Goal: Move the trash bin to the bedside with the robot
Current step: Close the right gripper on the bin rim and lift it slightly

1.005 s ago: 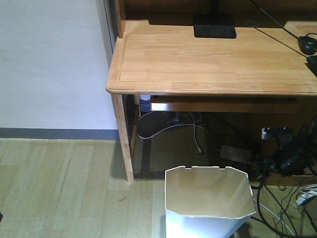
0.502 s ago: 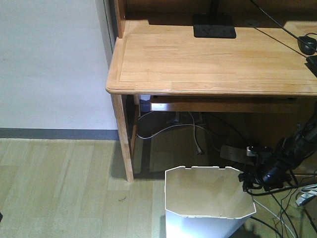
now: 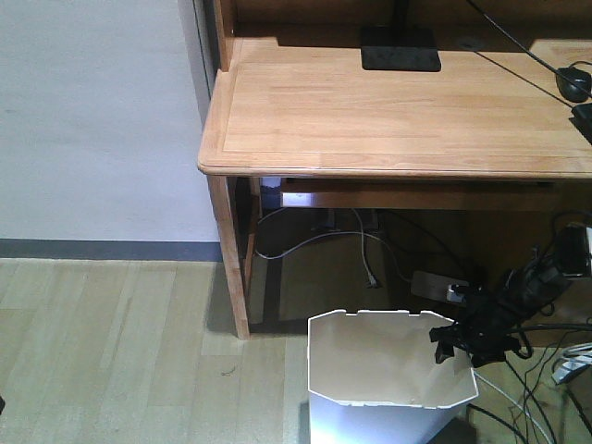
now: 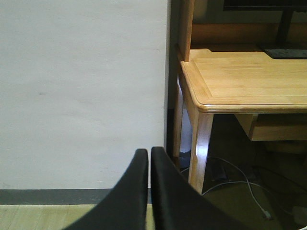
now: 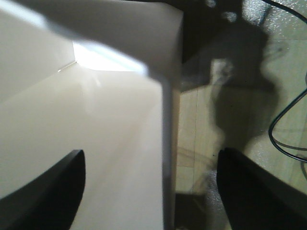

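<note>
Little is done. The bin (image 3: 379, 365) stands on the floor (image 3: 111, 351) in front of the surface (image 3: 388, 111), and no bed is in view, so the whole carry to the bedside is left. The right arm (image 3: 518, 287) reaches in low from the right. Its jaws are open and straddle the bin's right wall at the rim, one finger inside and one outside, not yet closed on it. The left jaws, pressed together and empty, hang in the air facing the wall (image 4: 81, 96) beside the surface's corner.

Down on the floor (image 3: 111, 351): bin (image 3: 370, 365) upright just right of the desk leg (image 3: 231, 259), cables (image 3: 305, 242) strewn behind it by the far edge.
</note>
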